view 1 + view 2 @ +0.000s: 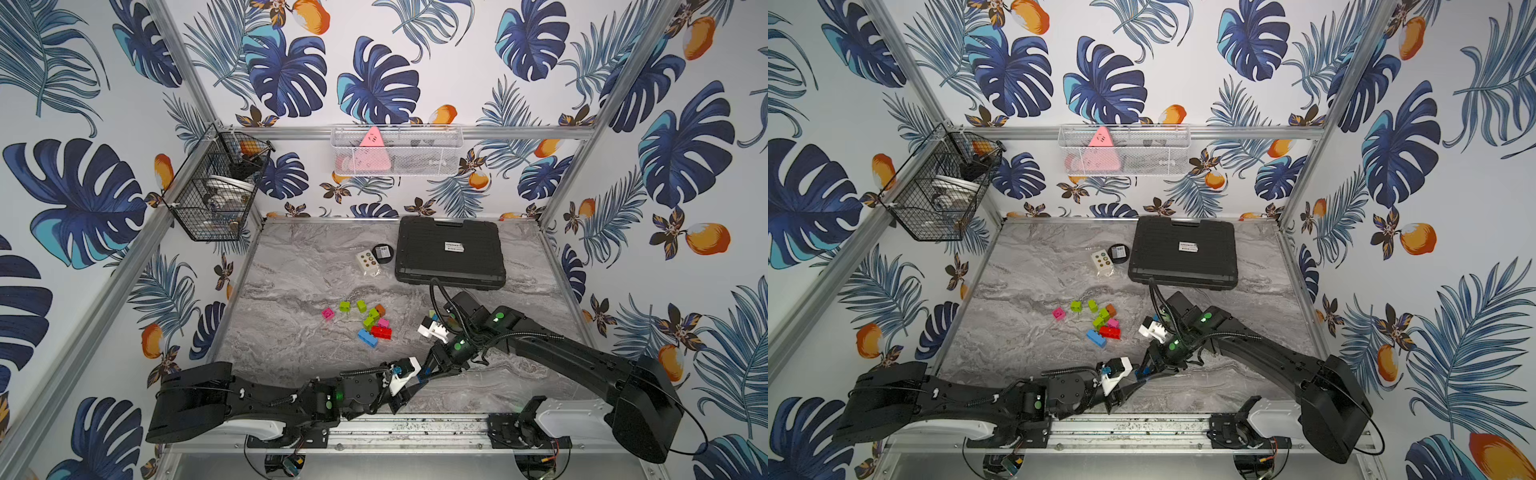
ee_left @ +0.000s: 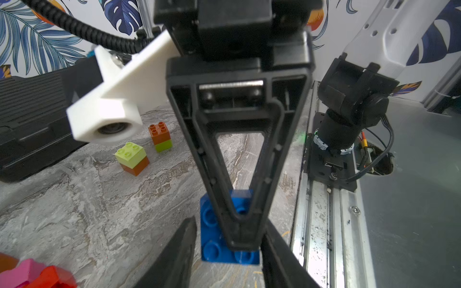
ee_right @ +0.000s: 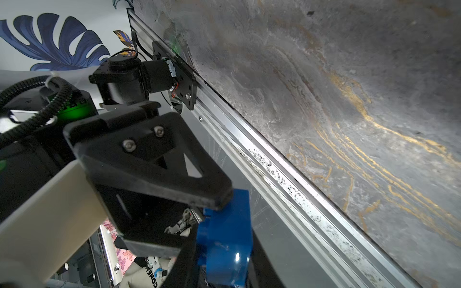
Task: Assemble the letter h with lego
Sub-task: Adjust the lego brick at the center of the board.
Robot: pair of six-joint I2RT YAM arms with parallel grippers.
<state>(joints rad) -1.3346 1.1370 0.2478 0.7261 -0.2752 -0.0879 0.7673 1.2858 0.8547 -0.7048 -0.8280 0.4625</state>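
Note:
Near the table's front edge a blue lego brick point(image 2: 214, 239) point(image 3: 224, 237) hangs between both grippers. My right gripper point(image 3: 224, 269) point(image 1: 428, 370) is shut on it, one of its fingers point(image 2: 243, 234) lying across the studs. My left gripper point(image 2: 230, 251) point(image 1: 409, 388) reaches in from the other side, jaws close against the brick's two sides. A loose lego cluster point(image 1: 370, 322) lies mid-table: lime, pink, orange, a longer red brick point(image 1: 381, 331), a light blue one point(image 1: 368, 337). Two lime-and-orange two-brick stacks point(image 2: 132, 159) point(image 2: 161, 137) stand apart, mostly hidden by the right arm in both top views.
A black case point(image 1: 451, 251) lies at the back right. Beside it are a white card with coloured dots point(image 1: 368, 262) and a round black lid point(image 1: 382, 252). The metal rail point(image 1: 415, 428) runs along the front edge. Wire baskets point(image 1: 397, 151) hang on the walls.

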